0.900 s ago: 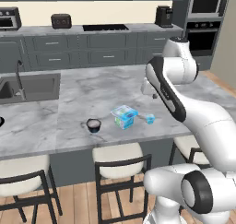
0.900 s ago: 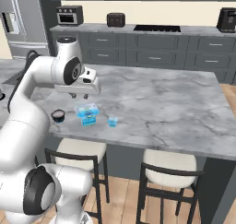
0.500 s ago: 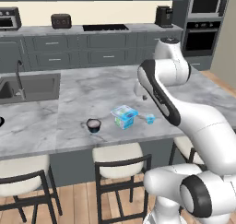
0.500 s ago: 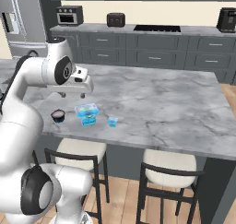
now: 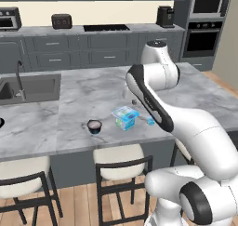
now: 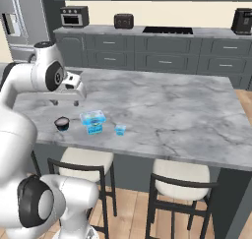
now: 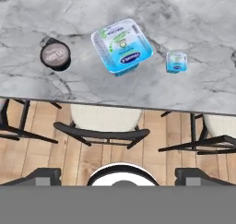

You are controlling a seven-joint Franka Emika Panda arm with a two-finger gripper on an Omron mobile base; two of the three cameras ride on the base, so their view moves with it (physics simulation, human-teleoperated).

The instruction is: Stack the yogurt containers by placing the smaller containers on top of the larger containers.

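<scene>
The tool [image 6: 65, 103] hangs above the tabletop [image 6: 167, 105], behind the box pack [image 7: 122, 46]; it holds nothing, and I cannot tell how far its jaws are parted. The dark cup [image 7: 55, 54] sits well to one side of the pack, the tiny cup [image 7: 176, 61] nearer on the other. All three lie close to the tabletop's front edge, so a clumsy descent could likely nudge one off.

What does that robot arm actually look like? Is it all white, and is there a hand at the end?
The arm is made of smooth, glossy white rounded segments, joined by dark grey to black bands and round joint caps. It rises from a bulky white base with a large dark disc on its side. At its end sits a blocky white hand, the gripper, with two small dark fingers. No cables are visible, but there are small markings on the dark parts.
</scene>
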